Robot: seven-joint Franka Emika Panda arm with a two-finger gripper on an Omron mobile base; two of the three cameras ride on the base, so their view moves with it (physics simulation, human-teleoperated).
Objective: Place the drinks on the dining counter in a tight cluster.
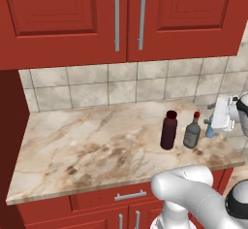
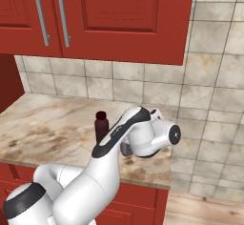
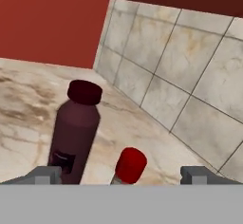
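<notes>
The big marbled counter (image 1: 97, 140) with the tiled wall (image 1: 121, 85) behind it holds the drinks, all close to its right edge. This is not the dining counter, so each bottle has to be carried away. The dark maroon bottle (image 1: 168, 130) is the widest one. Just beside it stands the grey bottle with the red cap (image 1: 192, 132), and next comes the slim blue bottle (image 1: 209, 127), right by the gripper (image 3: 121, 176).

The gripper's jaws are spread wide and hold nothing. I think it should slide in level, put the red cap in the middle, then squeeze gently. The maroon bottle stands very near and could get bumped over. The red cabinets (image 1: 116, 14) hang low above.
</notes>
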